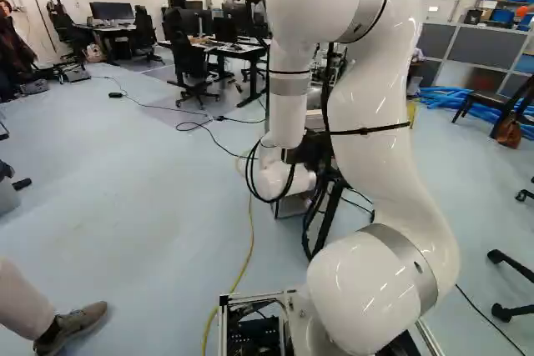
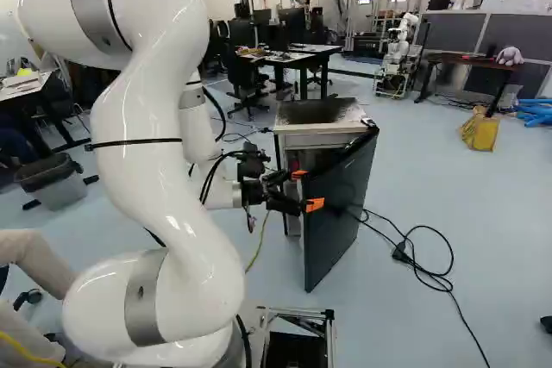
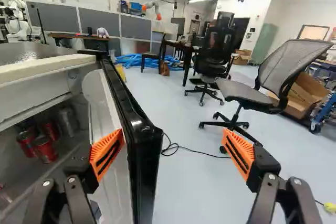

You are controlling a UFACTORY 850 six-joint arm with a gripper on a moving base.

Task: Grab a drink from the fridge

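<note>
One grey bin [image 2: 53, 183] stands at the left of the right base view, then one white arm [image 2: 164, 170] with its gripper [image 2: 307, 190]. The jaws are spread wide, one of two orange pads [image 2: 315, 205] on each side of one open door [image 2: 341, 213], not pinching it. In one fridge [image 2: 297, 137] are at least three red cans [image 3: 45, 149] and what looks like one grey can [image 3: 67, 122]. Right of the door lies one black cable [image 2: 429, 277], then one yellow bag [image 2: 480, 131].
</note>
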